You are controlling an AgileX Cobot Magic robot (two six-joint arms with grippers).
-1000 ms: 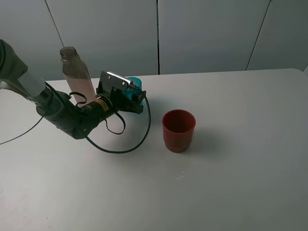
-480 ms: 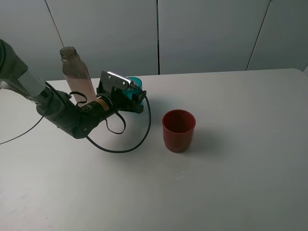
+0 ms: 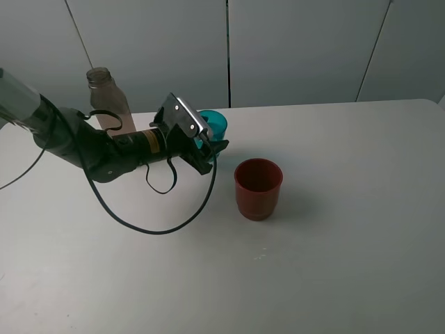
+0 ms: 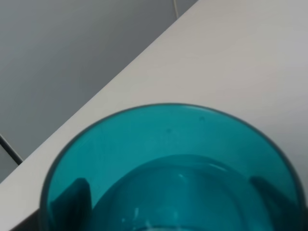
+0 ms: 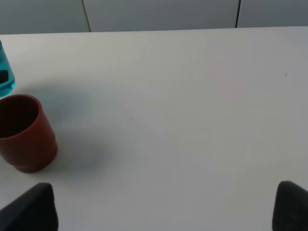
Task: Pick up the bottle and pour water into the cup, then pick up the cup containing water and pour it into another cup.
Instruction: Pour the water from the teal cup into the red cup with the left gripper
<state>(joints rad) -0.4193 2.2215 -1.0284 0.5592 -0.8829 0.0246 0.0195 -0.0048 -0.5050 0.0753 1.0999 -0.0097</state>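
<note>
My left gripper (image 3: 207, 144) is shut on the teal cup (image 3: 214, 125) and holds it just left of and behind the red cup (image 3: 258, 188). In the left wrist view the teal cup (image 4: 168, 168) fills the frame, with water in it and my fingers (image 4: 72, 199) showing dark through its wall. The brownish bottle (image 3: 104, 94) stands upright at the back left, behind my left arm. The right wrist view shows the red cup (image 5: 24, 132), empty, and an edge of the teal cup (image 5: 4, 72). My right gripper (image 5: 161, 211) is open and empty, well away from both.
The white table (image 3: 348, 229) stretches wide to the right of the red cup. A black cable (image 3: 160, 226) loops on the table under my left arm. A grey wall panel stands behind the table's far edge.
My left gripper has carried the teal cup up and to the right, away from the bottle and closer to the red cup. The bottle and red cup have not moved.
</note>
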